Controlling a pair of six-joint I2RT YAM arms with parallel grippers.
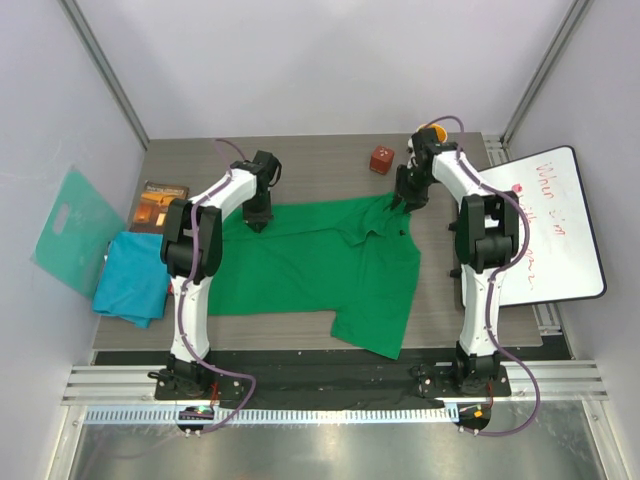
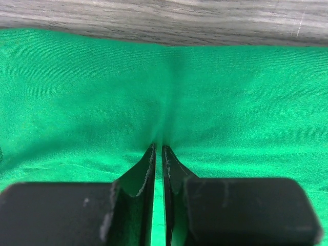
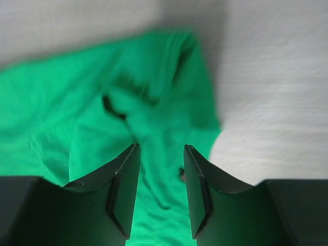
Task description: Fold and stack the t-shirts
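Observation:
The bright green t-shirt (image 1: 310,265) lies spread on the table, its right part doubled over with a sleeve hanging toward the near edge. My left gripper (image 1: 258,222) presses down on its far left edge. In the left wrist view that gripper (image 2: 158,148) has its jaws almost together, and the green cloth (image 2: 230,92) puckers into the thin slit. My right gripper (image 1: 400,205) hovers over the shirt's far right corner. In the right wrist view it (image 3: 161,147) is open, with rumpled green cloth (image 3: 77,113) below and nothing pinched. The teal-blue t-shirt (image 1: 133,278) sits folded at the table's left edge.
A stiff teal board (image 1: 72,230) leans off the table's left side, next to a brown book (image 1: 160,205). A red-brown cube (image 1: 381,160) and an orange object (image 1: 435,131) sit at the far right. A whiteboard (image 1: 545,225) lies on the right.

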